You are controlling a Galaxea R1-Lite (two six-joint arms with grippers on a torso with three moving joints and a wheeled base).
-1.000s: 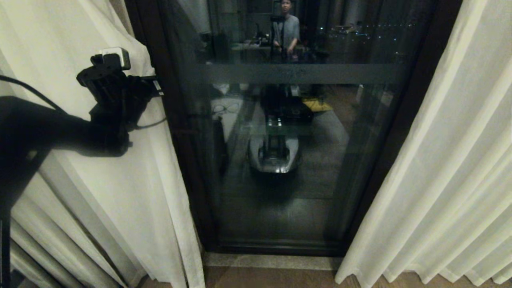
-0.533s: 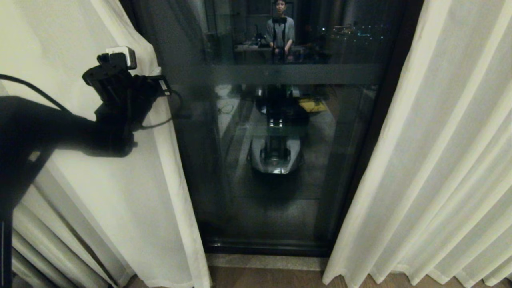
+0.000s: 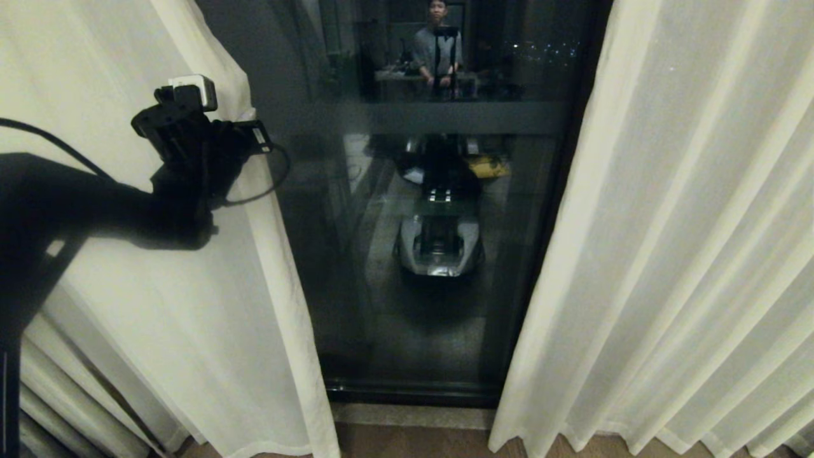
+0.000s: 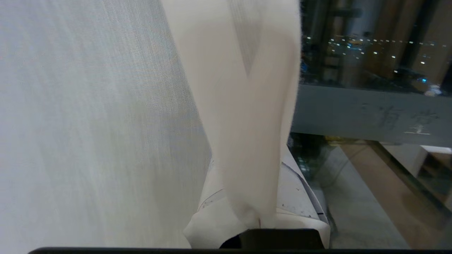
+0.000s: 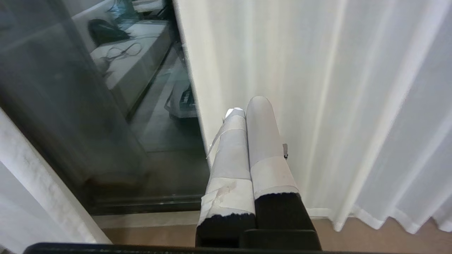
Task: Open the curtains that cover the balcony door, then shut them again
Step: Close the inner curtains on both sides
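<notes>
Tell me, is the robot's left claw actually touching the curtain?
Touching. In the left wrist view, the left claw is shut on a fold of the left curtain, the fabric pinched between its fingers.

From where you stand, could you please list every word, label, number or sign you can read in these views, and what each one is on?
No text can be read in any view.
Faint marks on the pale band of the balcony door: too blurred to read.
Small white tag on the left gripper's wrist: too small to read.
The curtains and the taped right gripper: no writing visible.
</notes>
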